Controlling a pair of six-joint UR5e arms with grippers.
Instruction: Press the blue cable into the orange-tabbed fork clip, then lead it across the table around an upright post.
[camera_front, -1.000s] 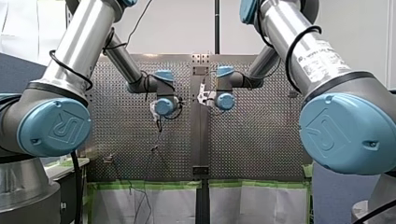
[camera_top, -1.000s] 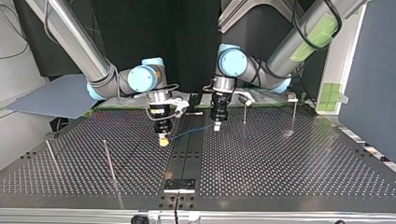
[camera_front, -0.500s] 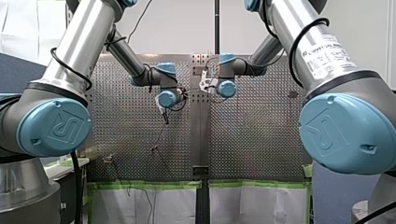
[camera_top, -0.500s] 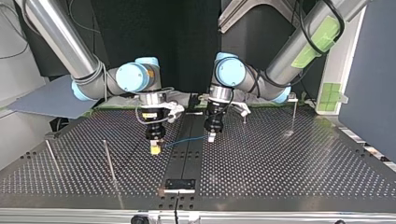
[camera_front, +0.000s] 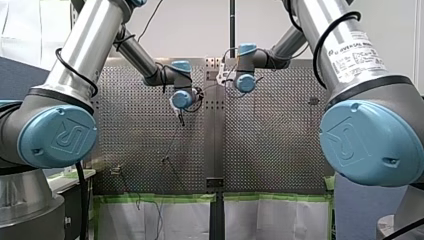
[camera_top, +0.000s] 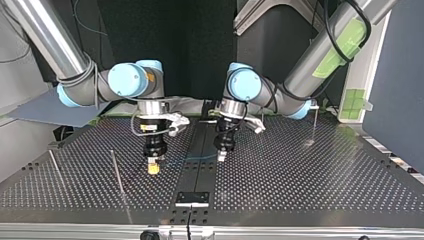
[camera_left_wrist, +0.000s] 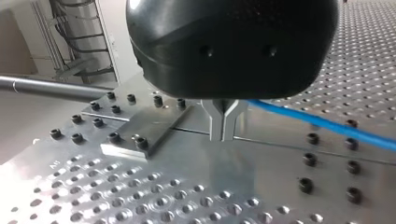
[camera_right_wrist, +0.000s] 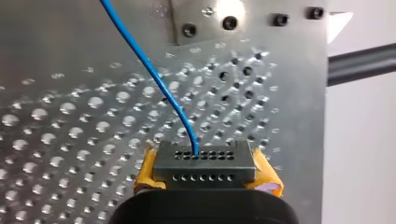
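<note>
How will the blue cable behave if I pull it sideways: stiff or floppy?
Probably floppy: the blue cable curves away from my right gripper. Likely light: it spans to my left gripper with only a shallow curve. Thin, so it may slip through the jaws if pulled hard.

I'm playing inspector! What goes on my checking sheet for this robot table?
Surface: metal table full of holes, with a small bolted plate at its edge.
Job's things: blue cable runs between both grippers; thin upright posts stand on the table; orange-tabbed clip seen.
Clutter: nothing seen.
Grippers: right gripper, yellow pads, shut on the blue cable; left gripper, metal fingers, shut on it too.
Cables: black cable looped on my left arm.
Surroundings: blue panel beside the table.
</note>
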